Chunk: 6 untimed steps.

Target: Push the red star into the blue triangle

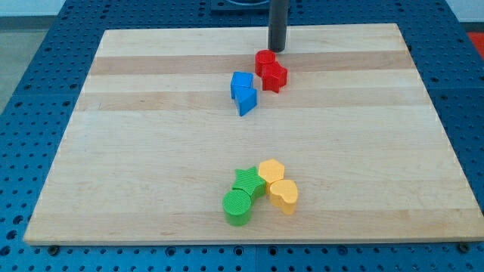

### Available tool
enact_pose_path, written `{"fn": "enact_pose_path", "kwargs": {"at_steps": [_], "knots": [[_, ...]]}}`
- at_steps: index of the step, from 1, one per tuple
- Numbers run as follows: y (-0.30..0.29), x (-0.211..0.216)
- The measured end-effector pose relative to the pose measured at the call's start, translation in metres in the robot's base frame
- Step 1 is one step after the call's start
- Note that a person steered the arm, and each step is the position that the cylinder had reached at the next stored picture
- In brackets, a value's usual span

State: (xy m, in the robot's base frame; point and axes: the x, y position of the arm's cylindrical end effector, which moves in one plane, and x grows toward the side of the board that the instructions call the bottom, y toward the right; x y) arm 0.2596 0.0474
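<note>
- Eight blocks sit on the bench (136,151), a pale wooden board in lengthwise planks with faint grain, lying on a blue pegboard (38,68) full of holes.
- Rod (279,23): dark, round, straight, coming down from the view's top. My tip (277,50) is right behind the red cylinder, toward the view's top and a hair to its right. Looks touching or nearly so, can't tell which.
- No tool on this rig, so nothing to spread or pinch, it's just a bare stick.
- Red star (271,71): chunky, lobed, matte like moulded plastic or painted wood. It sits near the board's top middle.
- Blue triangle (245,100): wedge shaped with a sharp point facing the view's bottom. Another blue block (240,82) is jammed against its upper side, shape hard to read.
- Progress, my guess: almost there but not done. Red sits just beside the blue pair, up and to the right, and looks just short of the upper blue block. A sliver of bench seems to separate it from the triangle itself. A short shove down-left should close that.
- Leftovers near the view's bottom, all bunched together and well apart from the action: green star (248,180), green cylinder (237,208) with a ribbed top, yellow hexagon (271,171), yellow heart (284,195).
</note>
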Motion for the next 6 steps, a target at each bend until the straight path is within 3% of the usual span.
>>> {"fn": "enact_pose_path", "kwargs": {"at_steps": [2,4,5,6], "knots": [[-0.038,0.072],[-0.029,0.061],[0.007,0.021],[0.031,0.026]]}}
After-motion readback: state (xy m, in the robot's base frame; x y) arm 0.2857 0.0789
